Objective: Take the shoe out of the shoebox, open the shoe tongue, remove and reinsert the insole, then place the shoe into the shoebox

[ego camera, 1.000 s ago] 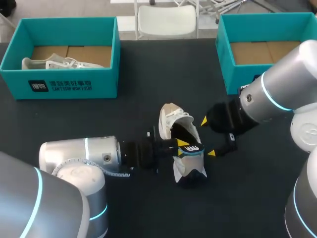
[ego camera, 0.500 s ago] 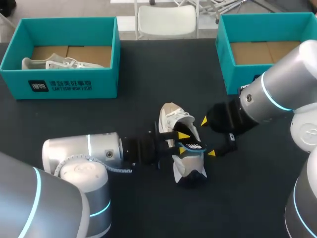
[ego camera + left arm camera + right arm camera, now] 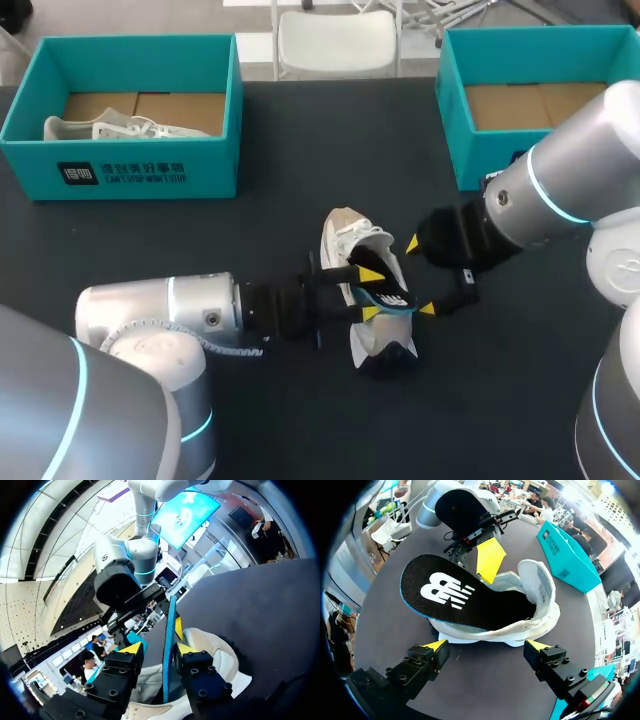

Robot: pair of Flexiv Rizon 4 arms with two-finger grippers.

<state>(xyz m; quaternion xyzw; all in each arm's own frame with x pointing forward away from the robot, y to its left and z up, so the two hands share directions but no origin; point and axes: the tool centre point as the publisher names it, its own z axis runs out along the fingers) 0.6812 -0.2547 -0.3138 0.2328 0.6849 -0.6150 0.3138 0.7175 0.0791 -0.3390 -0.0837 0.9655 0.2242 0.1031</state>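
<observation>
Dark worktop, white shoe lying mid-table. Its black insole pokes halfway out, standing between the left gripper's part-open jaws, against one finger. The right gripper hovers just beside the shoe, jaws spread wide, holding nothing.

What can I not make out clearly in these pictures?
- Inside of the shoe: the insole covers it in the right wrist view, the left gripper in the head view.
- Insole's faces in the left wrist view: only its edge shows.
</observation>
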